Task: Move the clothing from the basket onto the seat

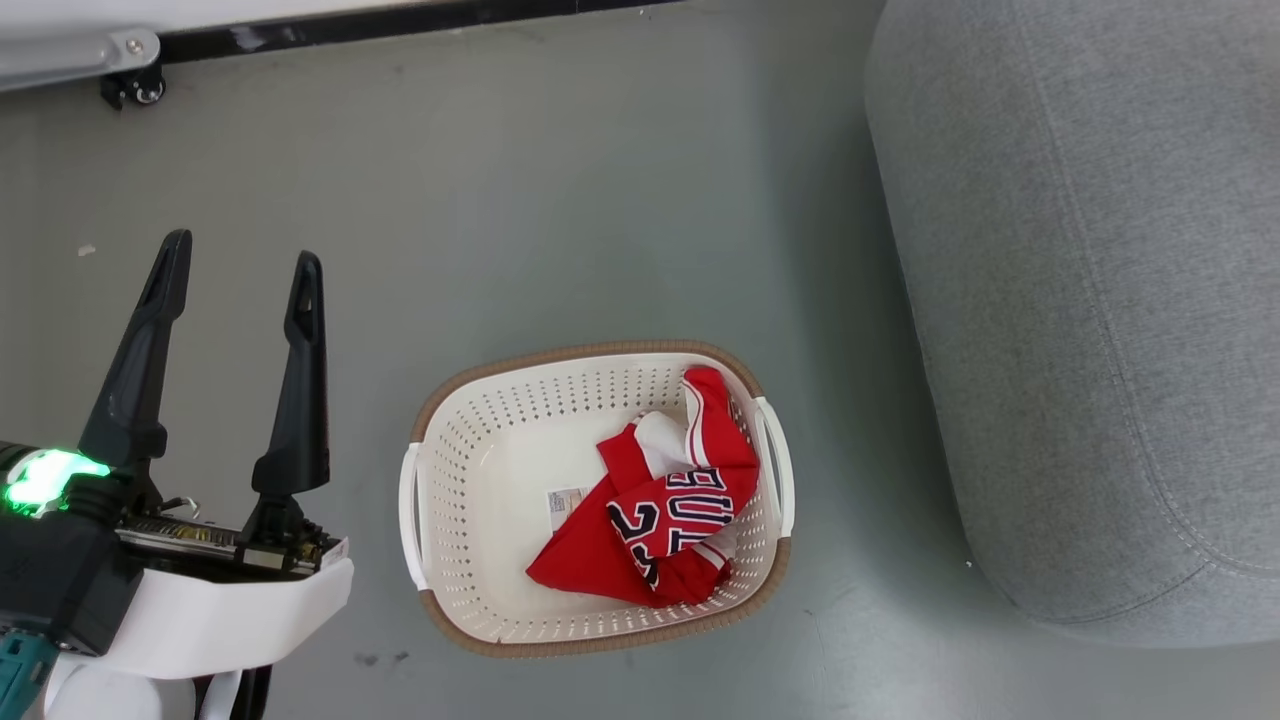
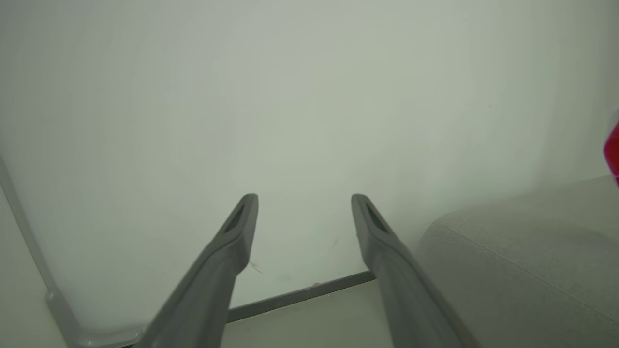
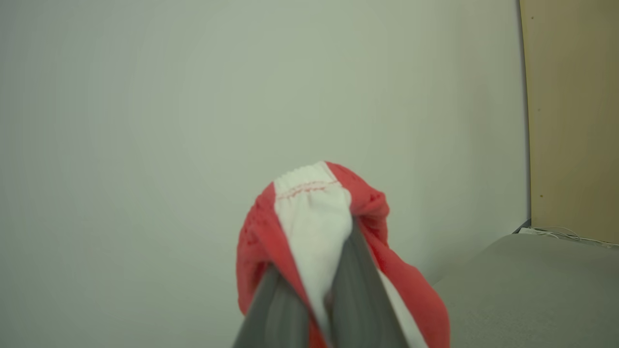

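Note:
The basket (image 1: 590, 352) stands on the grey floor, cream-white with a brown rim. A crumpled red jersey (image 1: 670, 510) with white stripes and dark lettering lies in its right half. The grey seat (image 1: 1090, 300) rises to the basket's right. My left gripper (image 1: 243, 250) is open and empty, left of the basket; in its wrist view the left gripper (image 2: 304, 199) points at a pale wall beside the seat (image 2: 522, 256). My right gripper (image 3: 324, 251) is shut on red clothing with white trim (image 3: 309, 212), held up before the wall next to the seat (image 3: 532, 285).
A pale frame with a black caster (image 1: 135, 88) runs along the far left. A white label (image 1: 565, 500) lies on the basket floor. A beige panel (image 3: 570, 121) stands at the right wrist view's right. A red sliver (image 2: 613, 152) shows at the left wrist view's edge.

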